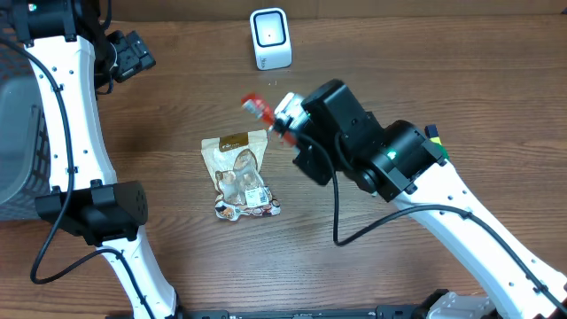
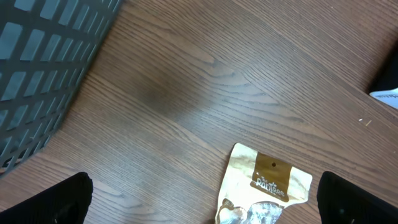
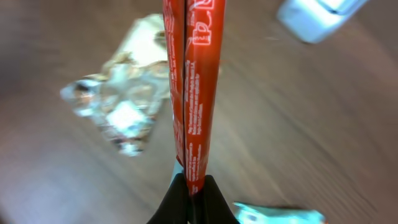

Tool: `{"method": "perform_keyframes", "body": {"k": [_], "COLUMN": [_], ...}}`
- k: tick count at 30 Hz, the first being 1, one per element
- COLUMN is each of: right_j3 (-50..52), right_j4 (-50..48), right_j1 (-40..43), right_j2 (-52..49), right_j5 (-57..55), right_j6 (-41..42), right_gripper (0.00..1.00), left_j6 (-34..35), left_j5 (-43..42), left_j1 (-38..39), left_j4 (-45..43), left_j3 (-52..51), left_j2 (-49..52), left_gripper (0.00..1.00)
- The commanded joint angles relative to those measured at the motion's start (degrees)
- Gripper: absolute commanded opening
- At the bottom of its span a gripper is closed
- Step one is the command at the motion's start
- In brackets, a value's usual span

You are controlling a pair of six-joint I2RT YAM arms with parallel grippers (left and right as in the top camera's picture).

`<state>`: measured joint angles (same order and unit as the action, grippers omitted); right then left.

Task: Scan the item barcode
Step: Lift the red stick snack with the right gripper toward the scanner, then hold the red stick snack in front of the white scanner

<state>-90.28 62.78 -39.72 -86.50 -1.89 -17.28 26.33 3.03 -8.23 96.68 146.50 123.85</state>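
My right gripper [image 1: 282, 122] is shut on the lower end of the item, a long red packet [image 1: 257, 105] with white print, and holds it in the air above the table. In the right wrist view the red packet [image 3: 194, 93] rises edge-on from between the closed fingers, with the gripper [image 3: 194, 186] pinching its bottom. No barcode shows. The white scanner [image 1: 269, 37] stands at the table's far edge, beyond the packet, and appears blurred as the scanner [image 3: 317, 15] at top right. My left gripper [image 1: 133, 53] hangs open and empty at the far left.
A gold snack pouch [image 1: 239, 173] with a clear window lies flat mid-table; the pouch's top [image 2: 267, 180] sits between the left gripper's spread fingers [image 2: 68, 199], far below them. A grey mesh basket [image 1: 13, 133] stands at the left edge. A pale teal packet [image 3: 280, 214] lies under the right wrist.
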Motion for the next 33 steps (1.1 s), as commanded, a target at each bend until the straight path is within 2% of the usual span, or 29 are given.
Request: {"method": "perform_keyframes", "body": {"k": [1, 8, 12, 20, 29, 33], "right_j3": [-5.4, -17.0, -16.9, -16.9, -16.9, -16.9], "right_j4": [-1.0, -4.0, -13.5, -32.7, -47.1, -52.7], "right_j1": [2.5, 6.7, 6.8, 6.8, 6.8, 6.8], "right_j2": [-2.8, -15.9, -21.7, -32.7, -42.1, -45.9], "right_j5": [-8.9, -15.8, -24.2, -38.4, -40.0, -42.5], "right_j6": [3.0, -2.4, -9.0, -11.1, -12.0, -16.0], "right_gripper": [0.03, 0.03, 0.03, 0.03, 0.03, 0.03], "left_j6": [-1.0, -1.0, -1.0, -1.0, -1.0, -1.0], "left_j5": [0.0, 0.0, 0.0, 0.0, 0.0, 0.0], "left_j1": [0.4, 0.4, 0.4, 0.4, 0.4, 0.4], "left_j4": [0.1, 0.1, 0.1, 0.1, 0.1, 0.1], "left_j3": [-0.2, -0.2, -0.2, -0.2, -0.2, -0.2], "left_j2": [-0.2, -0.2, -0.2, -0.2, -0.2, -0.2], "left_gripper": [1.0, 1.0, 1.0, 1.0, 1.0, 1.0]}}
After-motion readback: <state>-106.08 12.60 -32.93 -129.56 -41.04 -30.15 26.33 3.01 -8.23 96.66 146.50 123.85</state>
